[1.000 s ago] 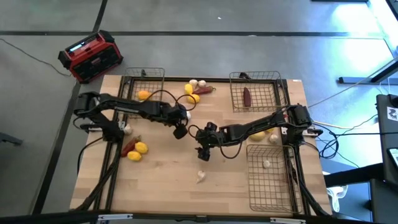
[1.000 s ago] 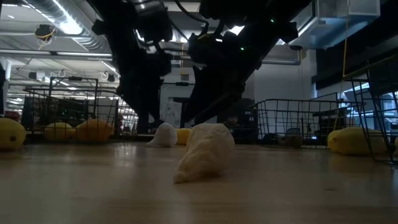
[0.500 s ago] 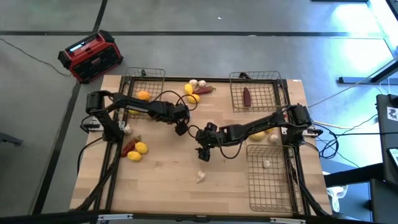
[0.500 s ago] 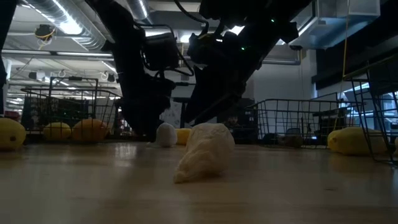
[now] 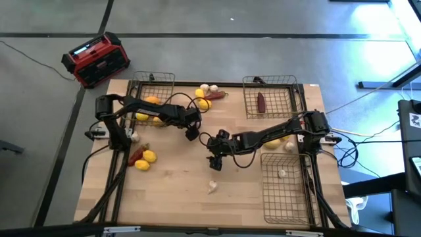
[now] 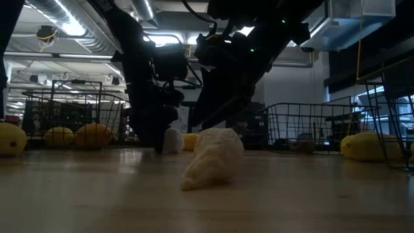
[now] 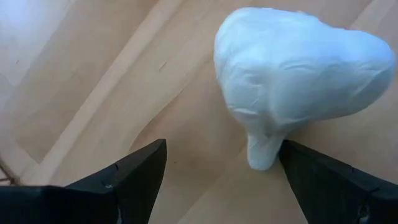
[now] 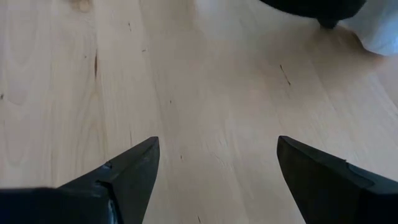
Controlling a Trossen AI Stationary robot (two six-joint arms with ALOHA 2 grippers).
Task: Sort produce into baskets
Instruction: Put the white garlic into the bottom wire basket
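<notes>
While spread, left tool (image 7: 217, 180) sits beside garlic bulb (image 7: 298, 81).

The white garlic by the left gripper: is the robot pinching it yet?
Not yet. In the left wrist view the open left gripper is beside the white garlic bulb, whose stem tip sits right beside one finger, with no clear gap or contact.

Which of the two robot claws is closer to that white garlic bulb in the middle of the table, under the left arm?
The left. The left gripper hangs right beside the garlic bulb, jaws open. The right gripper waits farther toward the table's near edge, over bare wood.
</notes>
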